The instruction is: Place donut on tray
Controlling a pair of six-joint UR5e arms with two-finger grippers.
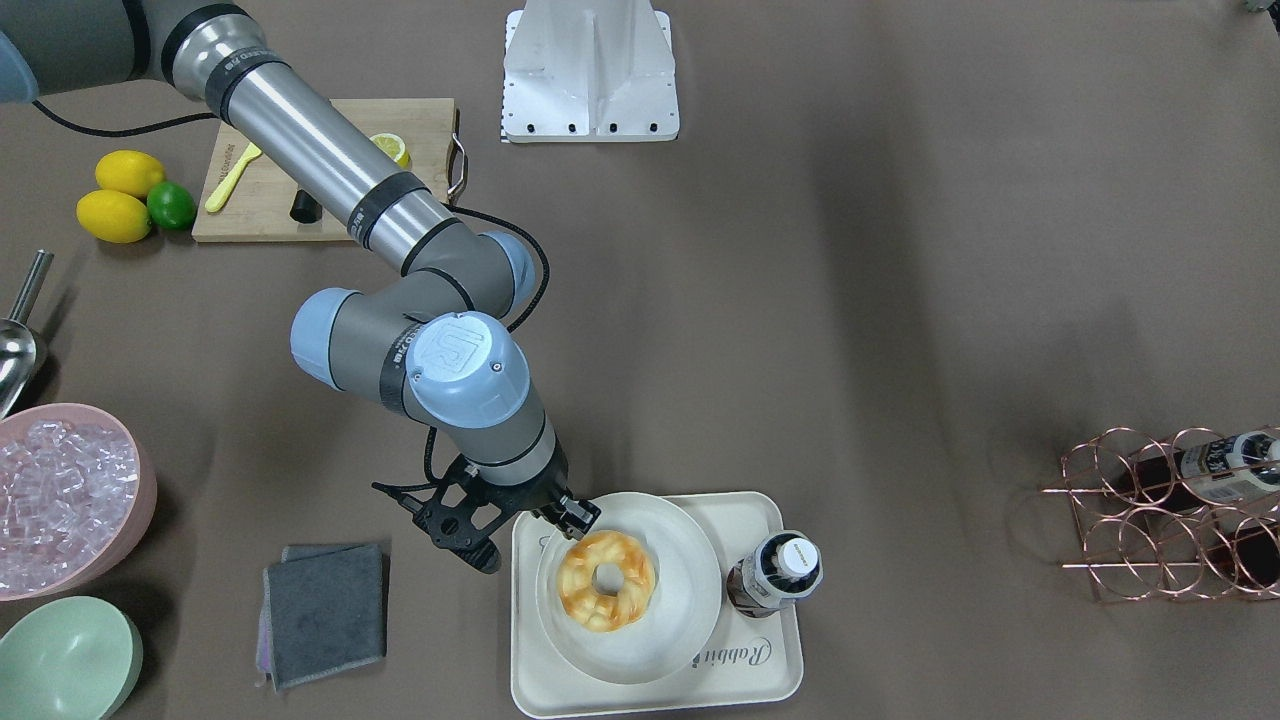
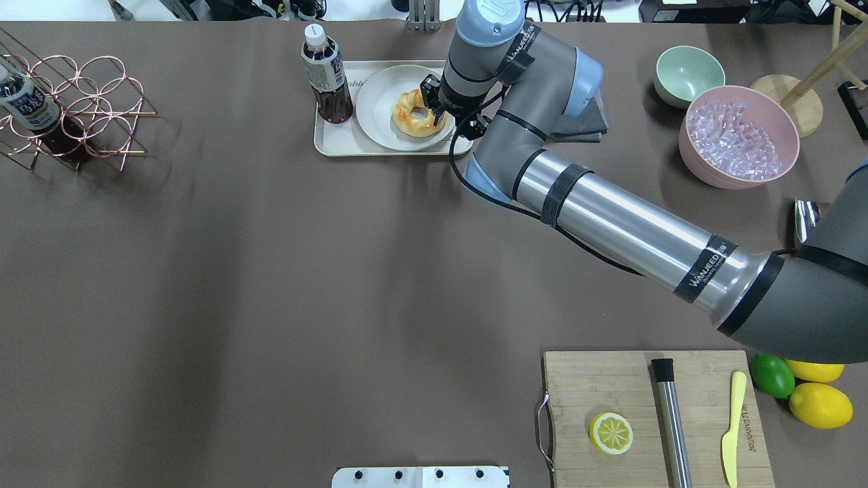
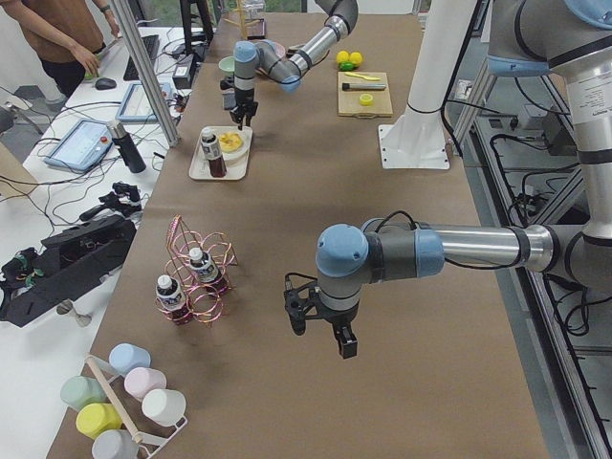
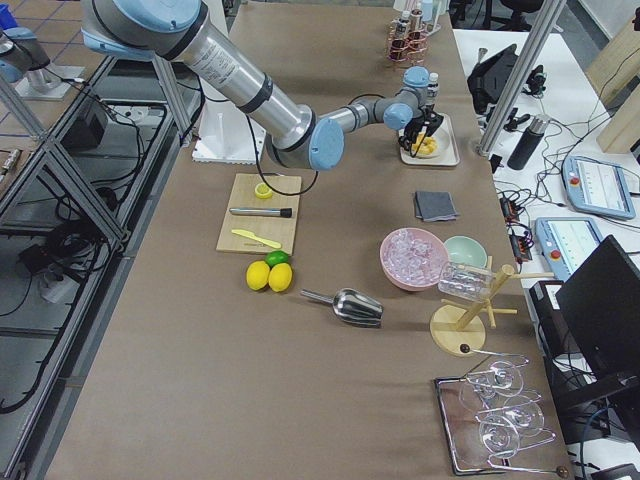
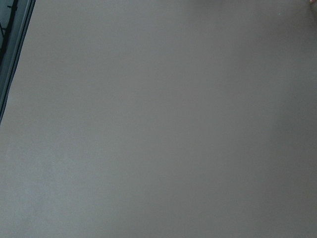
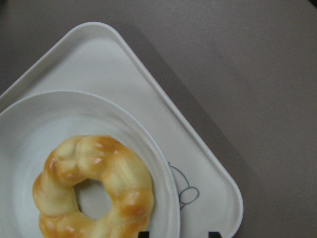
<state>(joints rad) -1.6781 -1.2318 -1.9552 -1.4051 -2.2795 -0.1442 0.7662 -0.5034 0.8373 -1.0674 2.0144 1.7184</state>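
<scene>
The donut (image 1: 606,593), golden-orange with pale patches, lies flat on a round off-white plate (image 1: 685,560) that sits on the cream tray (image 1: 770,665) marked "Rabbit". It also shows in the overhead view (image 2: 416,114) and the right wrist view (image 6: 94,186). My right gripper (image 1: 572,517) hovers just above the donut's edge nearest the grey cloth; its fingertips stand apart and hold nothing. The tray's corner (image 6: 208,163) shows under it. My left gripper (image 3: 320,330) hangs over bare table far from the tray, seen only in the exterior left view; I cannot tell if it is open.
A dark drink bottle (image 1: 778,572) stands on the tray beside the plate. A grey cloth (image 1: 325,612) lies by the tray. A pink bowl of ice (image 1: 60,500), a green bowl (image 1: 65,660), a cutting board (image 2: 651,413) with a lemon half, and a copper bottle rack (image 1: 1170,510) are further off.
</scene>
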